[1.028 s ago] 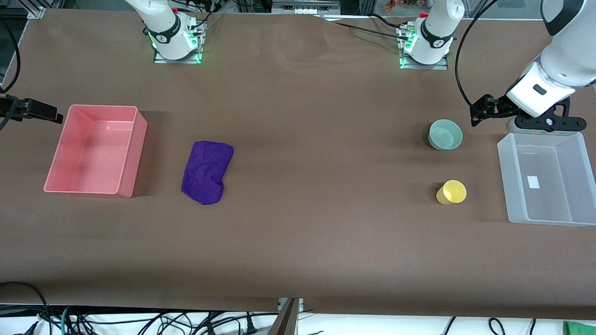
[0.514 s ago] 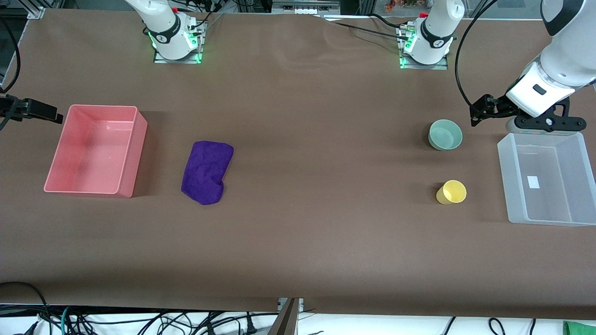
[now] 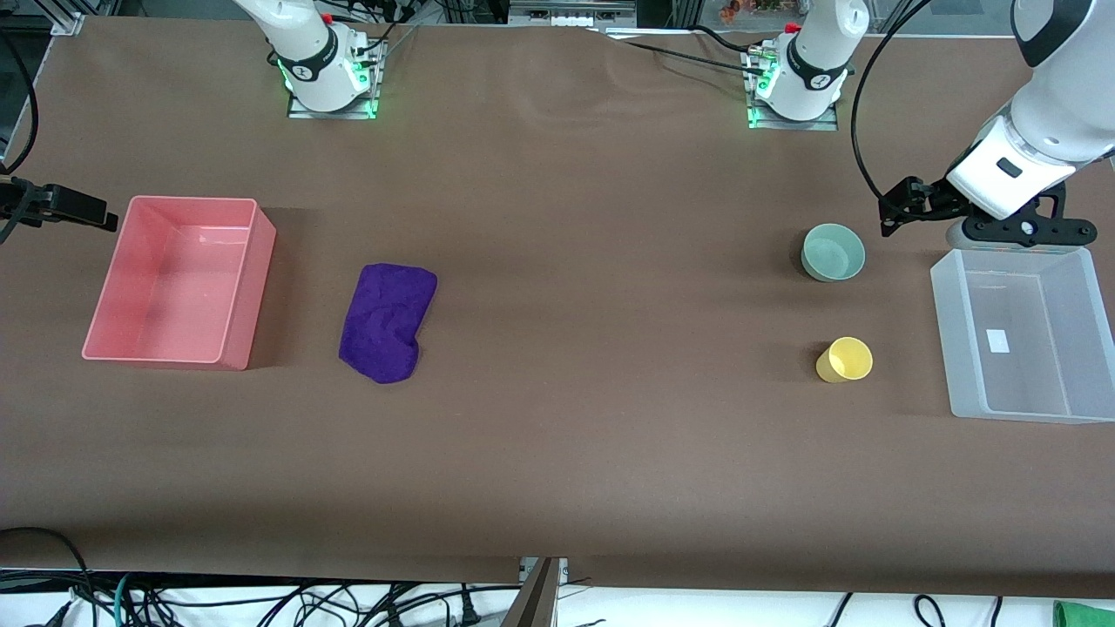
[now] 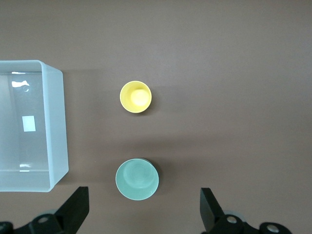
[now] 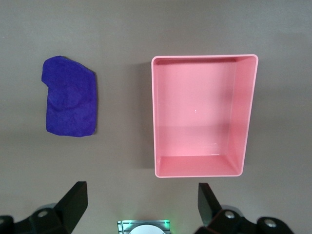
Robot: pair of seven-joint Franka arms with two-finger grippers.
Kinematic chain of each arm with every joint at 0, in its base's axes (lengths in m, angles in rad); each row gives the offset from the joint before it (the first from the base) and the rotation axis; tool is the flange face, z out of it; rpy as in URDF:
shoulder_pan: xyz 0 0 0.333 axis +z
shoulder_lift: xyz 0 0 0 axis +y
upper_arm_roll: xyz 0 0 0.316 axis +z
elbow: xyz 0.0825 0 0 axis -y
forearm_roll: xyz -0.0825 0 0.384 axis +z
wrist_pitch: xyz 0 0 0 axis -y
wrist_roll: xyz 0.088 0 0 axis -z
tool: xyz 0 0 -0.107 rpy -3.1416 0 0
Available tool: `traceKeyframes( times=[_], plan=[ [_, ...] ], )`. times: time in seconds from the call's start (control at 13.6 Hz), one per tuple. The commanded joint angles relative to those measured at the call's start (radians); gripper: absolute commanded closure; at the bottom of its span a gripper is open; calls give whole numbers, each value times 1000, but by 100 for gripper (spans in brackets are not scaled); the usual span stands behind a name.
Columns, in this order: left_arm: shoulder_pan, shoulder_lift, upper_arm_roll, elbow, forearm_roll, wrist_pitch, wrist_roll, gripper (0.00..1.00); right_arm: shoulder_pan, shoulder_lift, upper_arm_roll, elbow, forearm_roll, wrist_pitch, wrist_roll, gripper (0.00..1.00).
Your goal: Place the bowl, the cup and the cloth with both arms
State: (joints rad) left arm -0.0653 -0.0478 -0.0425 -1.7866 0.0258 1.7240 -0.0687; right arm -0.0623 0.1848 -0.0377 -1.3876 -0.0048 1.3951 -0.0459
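Observation:
The pale mint-green bowl stands upright on the brown table toward the left arm's end. The yellow cup stands nearer the front camera than the bowl. Both show in the left wrist view, the bowl and the cup. My left gripper hangs open and empty in the air, between the bowl and the clear bin. The purple cloth lies crumpled toward the right arm's end and shows in the right wrist view. My right gripper is open and empty, high beside the pink bin, barely in the front view.
An empty clear plastic bin stands at the left arm's end of the table, beside the cup and bowl. An empty pink bin stands at the right arm's end, beside the cloth. The arm bases stand along the table's edge.

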Motion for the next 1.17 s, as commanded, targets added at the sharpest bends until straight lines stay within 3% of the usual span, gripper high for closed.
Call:
traceKeyframes(
  times=[0.0,1.1],
  plan=[
    [-5,-10,3,4,-12,-9,-8,0,-1,-2,1,5,-12,1,-14,0],
    [-5,-12,3,3,-14,-58,-8,0,1,2,4,5,-12,1,-9,0]
  ],
)
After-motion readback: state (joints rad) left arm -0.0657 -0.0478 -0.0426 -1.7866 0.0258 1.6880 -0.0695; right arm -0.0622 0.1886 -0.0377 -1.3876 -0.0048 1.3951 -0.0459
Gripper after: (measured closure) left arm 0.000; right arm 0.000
